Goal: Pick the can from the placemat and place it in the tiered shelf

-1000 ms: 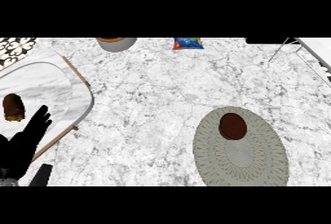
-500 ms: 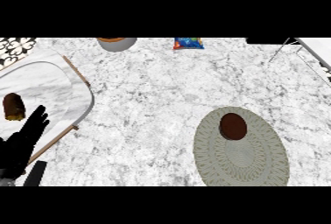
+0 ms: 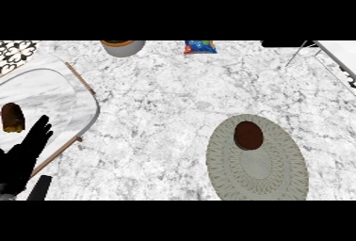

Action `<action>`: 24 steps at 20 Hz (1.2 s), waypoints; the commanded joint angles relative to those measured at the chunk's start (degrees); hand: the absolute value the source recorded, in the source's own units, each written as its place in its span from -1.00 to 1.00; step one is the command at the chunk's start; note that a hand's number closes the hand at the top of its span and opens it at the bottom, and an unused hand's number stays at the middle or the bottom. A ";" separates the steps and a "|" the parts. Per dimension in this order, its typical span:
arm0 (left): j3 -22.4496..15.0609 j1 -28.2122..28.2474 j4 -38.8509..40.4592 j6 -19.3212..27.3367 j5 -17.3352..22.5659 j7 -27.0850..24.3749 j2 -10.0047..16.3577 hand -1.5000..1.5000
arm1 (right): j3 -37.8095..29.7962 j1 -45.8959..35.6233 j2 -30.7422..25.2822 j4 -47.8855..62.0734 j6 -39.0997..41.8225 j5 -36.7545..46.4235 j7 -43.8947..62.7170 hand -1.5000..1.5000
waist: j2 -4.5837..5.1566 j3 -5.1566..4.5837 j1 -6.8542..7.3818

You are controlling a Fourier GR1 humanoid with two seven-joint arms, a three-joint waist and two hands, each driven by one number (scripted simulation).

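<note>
**One hand at the lower left**

The left hand [image 3: 24, 157] shows at the frame's lower left, black, coming in from the left edge. Its fingers are straight and close together, pointing up and slightly right, holding nothing.

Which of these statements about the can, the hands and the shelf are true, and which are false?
1. The can stands on the placemat. True.
2. The left hand holds the can. False: it is open at the lower left, apart from the can.
3. The right hand shows beside the placemat. False: it is not in view.
4. A brown thing lies on the tiered shelf. False: it lies on the tray at the left.
</note>
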 commanded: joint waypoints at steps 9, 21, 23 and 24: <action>2.13 -1.86 1.15 0.45 2.30 1.04 -1.14 0.00 | -2.93 5.15 0.65 -29.50 6.80 -9.36 7.40 -1.00 | -0.40 -0.62 -2.41; 3.06 4.24 0.06 2.21 4.67 -1.29 0.77 0.00 | -15.46 15.49 -9.35 -61.09 38.95 -18.25 23.38 -1.00 | -1.86 -0.60 -6.44; 1.80 5.67 -0.28 3.36 3.87 -2.88 -0.73 0.00 | -18.10 16.12 -10.22 -65.70 43.36 -20.67 24.52 -1.00 | -2.02 -0.66 -6.85; 2.27 4.59 -0.42 3.20 4.15 -1.96 0.21 0.00 | -19.34 15.74 -11.16 -67.47 45.89 -22.20 25.70 -1.00 | -1.73 -0.67 -6.45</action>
